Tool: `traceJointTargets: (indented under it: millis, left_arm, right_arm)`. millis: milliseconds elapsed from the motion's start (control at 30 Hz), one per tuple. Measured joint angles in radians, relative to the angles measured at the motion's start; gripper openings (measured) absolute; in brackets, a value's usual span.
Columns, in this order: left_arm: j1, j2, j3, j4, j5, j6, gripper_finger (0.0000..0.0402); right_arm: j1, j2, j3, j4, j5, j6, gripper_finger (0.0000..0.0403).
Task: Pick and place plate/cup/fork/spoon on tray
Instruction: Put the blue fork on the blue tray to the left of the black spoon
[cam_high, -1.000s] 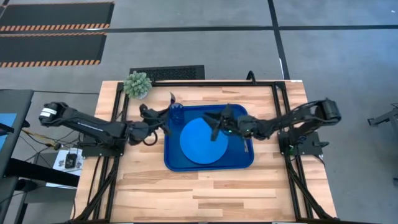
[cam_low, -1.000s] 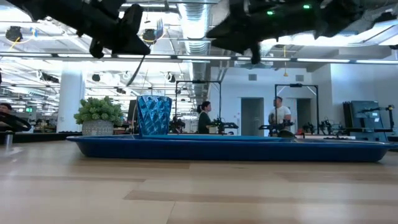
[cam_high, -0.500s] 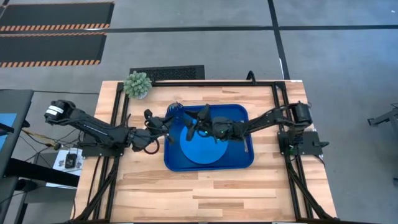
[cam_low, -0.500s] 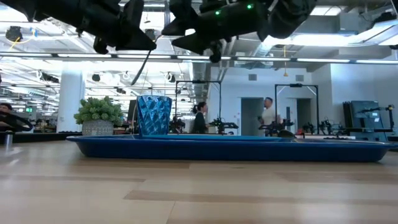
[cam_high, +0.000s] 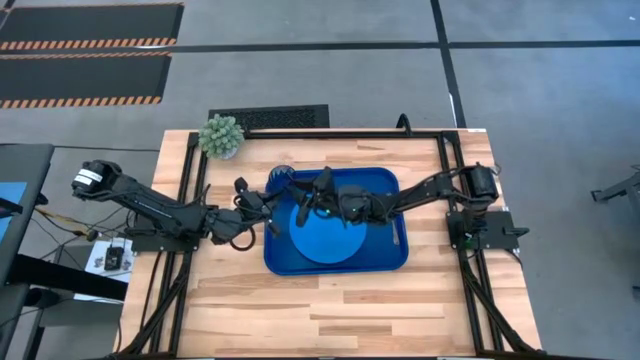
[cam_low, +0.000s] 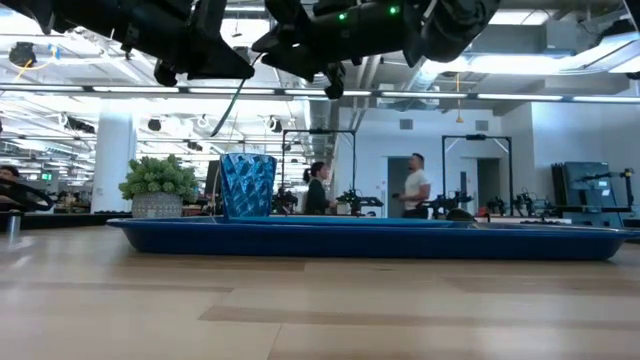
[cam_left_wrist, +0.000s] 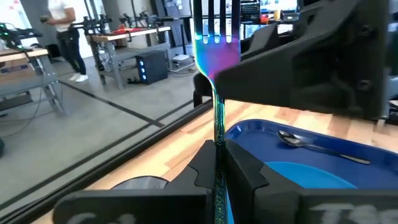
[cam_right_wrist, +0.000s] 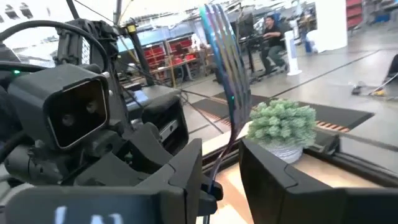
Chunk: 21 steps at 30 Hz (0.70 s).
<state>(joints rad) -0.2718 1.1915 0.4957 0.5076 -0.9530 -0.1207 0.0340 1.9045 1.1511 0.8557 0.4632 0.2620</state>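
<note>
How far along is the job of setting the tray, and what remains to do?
Done: the plate, the cup and the spoon are on the tray. In hand: the left gripper holds the fork by its handle above the tray, and the open right gripper has a finger on each side of it. Left: placing the fork on the tray.

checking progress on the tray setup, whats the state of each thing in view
fork: in the air, clamped by the left gripper
left gripper: shut on the fork's handle
right gripper: open, fingers either side of the fork
cup: upright in the tray
plate: flat in the tray
spoon: lying in the tray
</note>
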Motion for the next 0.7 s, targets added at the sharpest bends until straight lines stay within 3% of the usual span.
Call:
traceJointTargets:
  millis: [167, 433, 700]
  left_arm:
    - [0.001, 0.0, 0.0, -0.001, 0.001, 0.001, 0.0002]
    - [0.001, 0.001, 0.0, -0.004, 0.013, 0.008, 0.0002]
    - [0.001, 0.001, 0.0, -0.004, 0.029, 0.007, 0.0005]
  right_arm:
    - [-0.011, 0.0, 0.0, -0.001, -0.016, 0.011, 0.0097]
    - [-0.009, 0.0, 0.002, 0.003, -0.027, 0.015, 0.0011]
    - [-0.009, 0.0, 0.002, 0.001, -0.027, 0.011, 0.0011]
